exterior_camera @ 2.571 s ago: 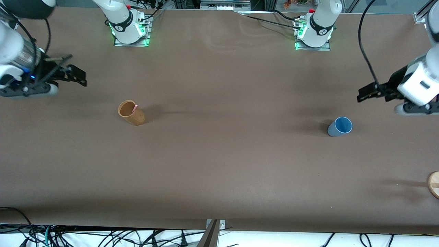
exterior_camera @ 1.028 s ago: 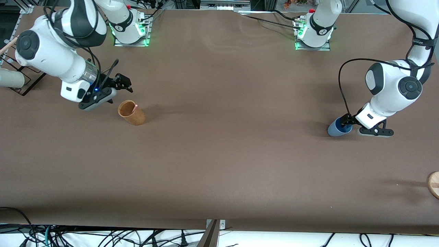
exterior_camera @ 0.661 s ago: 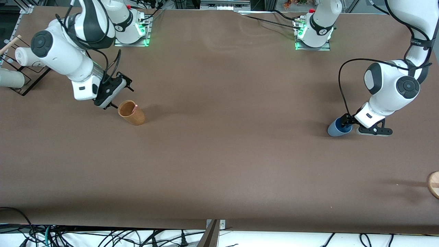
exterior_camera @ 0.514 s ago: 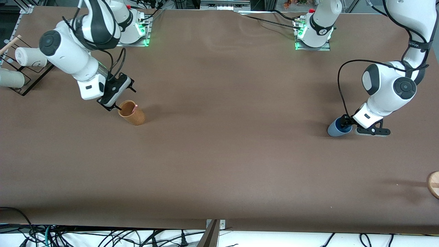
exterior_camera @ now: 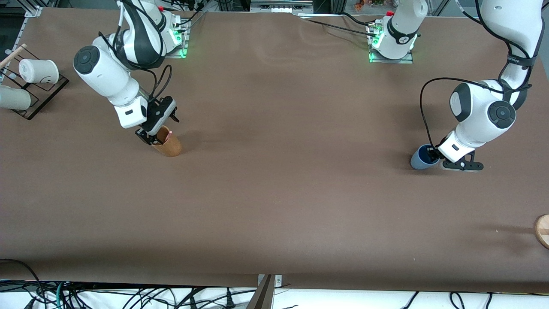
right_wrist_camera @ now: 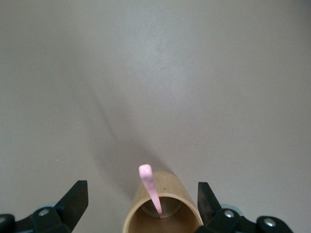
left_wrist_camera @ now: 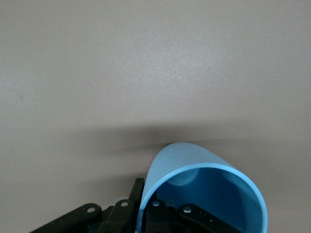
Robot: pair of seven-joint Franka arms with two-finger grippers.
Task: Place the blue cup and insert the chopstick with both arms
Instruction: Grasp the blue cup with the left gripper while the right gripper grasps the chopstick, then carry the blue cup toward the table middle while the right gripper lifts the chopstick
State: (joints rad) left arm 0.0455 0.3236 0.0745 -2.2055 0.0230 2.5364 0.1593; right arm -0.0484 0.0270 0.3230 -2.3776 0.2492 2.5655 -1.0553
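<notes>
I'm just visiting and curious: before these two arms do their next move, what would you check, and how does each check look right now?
1. Left gripper shut on the blue cup, one of the jaws inside the rim: ok.
2. Blue cup upright on the table: ok.
3. Right gripper over the brown cup, jaws open: ok.
4. Chopstick between the open jaws, leaning in the brown cup: ok.
5. Chopstick gripped: not ok, jaws apart from it.
6. Grip firm enough to lift the blue cup: cannot tell.
</notes>
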